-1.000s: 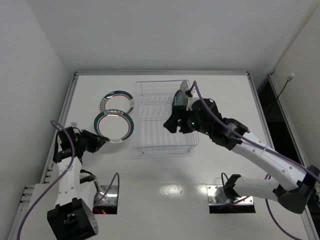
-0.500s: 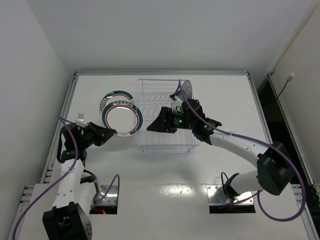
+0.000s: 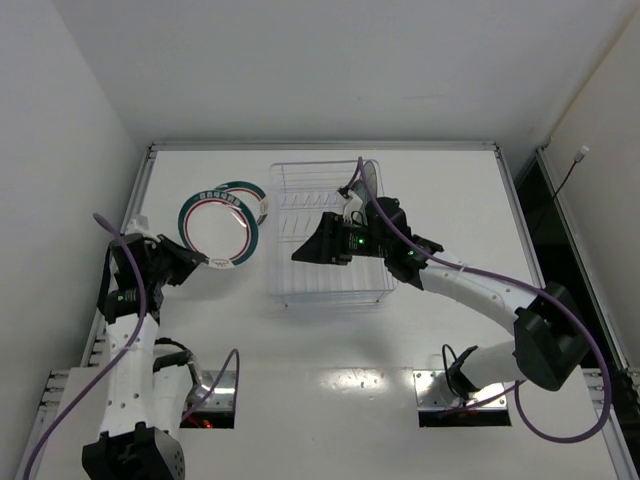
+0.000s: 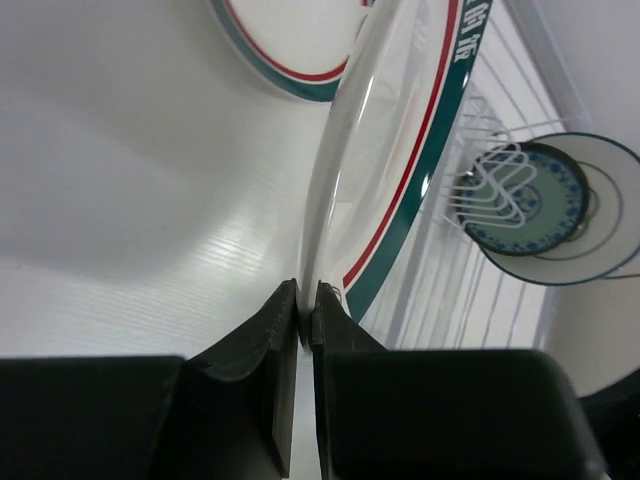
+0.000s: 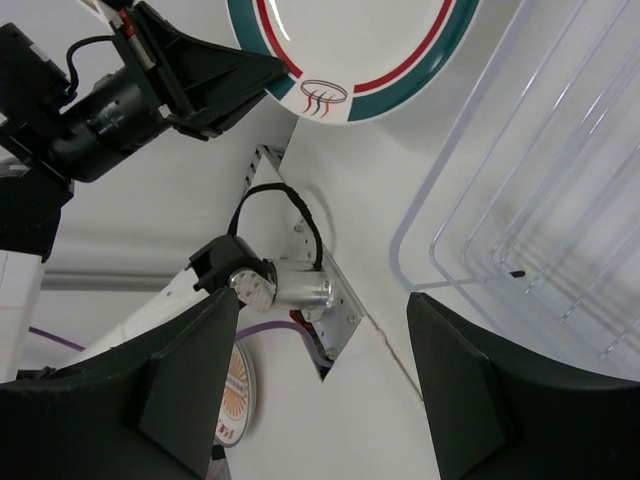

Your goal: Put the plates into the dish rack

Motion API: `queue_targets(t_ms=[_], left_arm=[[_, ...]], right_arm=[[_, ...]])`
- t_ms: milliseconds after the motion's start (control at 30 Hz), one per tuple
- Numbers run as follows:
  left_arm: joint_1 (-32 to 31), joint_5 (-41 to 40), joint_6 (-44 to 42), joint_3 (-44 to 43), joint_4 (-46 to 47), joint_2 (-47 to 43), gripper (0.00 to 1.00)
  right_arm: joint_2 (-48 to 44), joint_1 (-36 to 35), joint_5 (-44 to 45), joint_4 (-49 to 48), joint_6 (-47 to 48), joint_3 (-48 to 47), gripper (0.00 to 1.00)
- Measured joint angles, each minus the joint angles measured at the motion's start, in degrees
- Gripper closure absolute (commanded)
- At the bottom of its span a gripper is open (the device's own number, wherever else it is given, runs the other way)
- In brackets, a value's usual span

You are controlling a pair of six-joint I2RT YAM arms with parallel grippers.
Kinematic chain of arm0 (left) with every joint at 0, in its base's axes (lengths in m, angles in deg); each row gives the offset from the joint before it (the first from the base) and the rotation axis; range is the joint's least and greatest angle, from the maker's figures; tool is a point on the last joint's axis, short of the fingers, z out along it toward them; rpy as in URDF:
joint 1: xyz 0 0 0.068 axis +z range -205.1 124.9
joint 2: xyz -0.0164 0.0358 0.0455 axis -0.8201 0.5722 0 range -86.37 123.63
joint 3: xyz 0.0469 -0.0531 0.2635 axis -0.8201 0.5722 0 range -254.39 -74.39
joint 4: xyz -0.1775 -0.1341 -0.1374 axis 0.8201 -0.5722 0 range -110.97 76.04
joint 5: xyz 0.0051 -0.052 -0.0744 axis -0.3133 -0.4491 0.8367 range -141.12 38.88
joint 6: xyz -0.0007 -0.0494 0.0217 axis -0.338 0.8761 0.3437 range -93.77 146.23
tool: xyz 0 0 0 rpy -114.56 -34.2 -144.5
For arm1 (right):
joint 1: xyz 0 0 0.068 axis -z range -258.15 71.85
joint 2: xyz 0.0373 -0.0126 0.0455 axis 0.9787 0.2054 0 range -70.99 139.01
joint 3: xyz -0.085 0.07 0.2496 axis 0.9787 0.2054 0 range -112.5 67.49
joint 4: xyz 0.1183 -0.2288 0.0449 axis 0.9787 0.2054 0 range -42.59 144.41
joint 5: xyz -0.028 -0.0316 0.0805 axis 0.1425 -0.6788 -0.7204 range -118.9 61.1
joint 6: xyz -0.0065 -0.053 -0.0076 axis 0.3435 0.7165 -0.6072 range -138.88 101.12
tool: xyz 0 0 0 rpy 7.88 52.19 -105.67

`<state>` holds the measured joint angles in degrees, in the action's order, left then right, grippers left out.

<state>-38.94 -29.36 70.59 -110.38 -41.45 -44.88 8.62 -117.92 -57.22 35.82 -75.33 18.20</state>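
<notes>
Left gripper [image 4: 305,300] is clamped on the rim of one large white plate [image 3: 213,226], thin fingers pinching only the edge. The plate is lifted and tilted over the left part of the table [image 3: 450,330], between the left edge and the dish rack [image 3: 330,292]. A second large plate [image 3: 240,185] lies flat behind it, toward the far edge. The teal plate [image 4: 545,225] stands in the rack's far right corner. Right gripper [image 3: 300,254] hangs over the rack, fingers wide apart and empty. Judgement: the plate is rigid, glazed, probably slick and breakable, and a rim pinch gives little hold against swing. Keep it edge-on, lower it slowly between the tines, and avoid knocking the wire.
</notes>
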Motion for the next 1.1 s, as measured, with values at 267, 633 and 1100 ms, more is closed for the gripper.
queue_targets(t_ms=[267, 633, 1100], left_arm=[[-0.24, 1.75, -0.74, -0.15, -1.31, -0.46, 1.0], [-3.82, 23.08, 12.0, 14.45, 27.85, -2.99, 1.0], [-9.11, 30.03, 28.15, 23.15, 58.21, -0.13, 1.0]], right_arm=[[0.15, 0.0, -1.29, -3.39, -0.42, 0.17, 0.34], [3.45, 0.31, -2.1, -8.2, -0.63, 0.85, 0.34], [5.01, 0.74, -2.58, -14.97, -3.61, 2.1, 0.56]])
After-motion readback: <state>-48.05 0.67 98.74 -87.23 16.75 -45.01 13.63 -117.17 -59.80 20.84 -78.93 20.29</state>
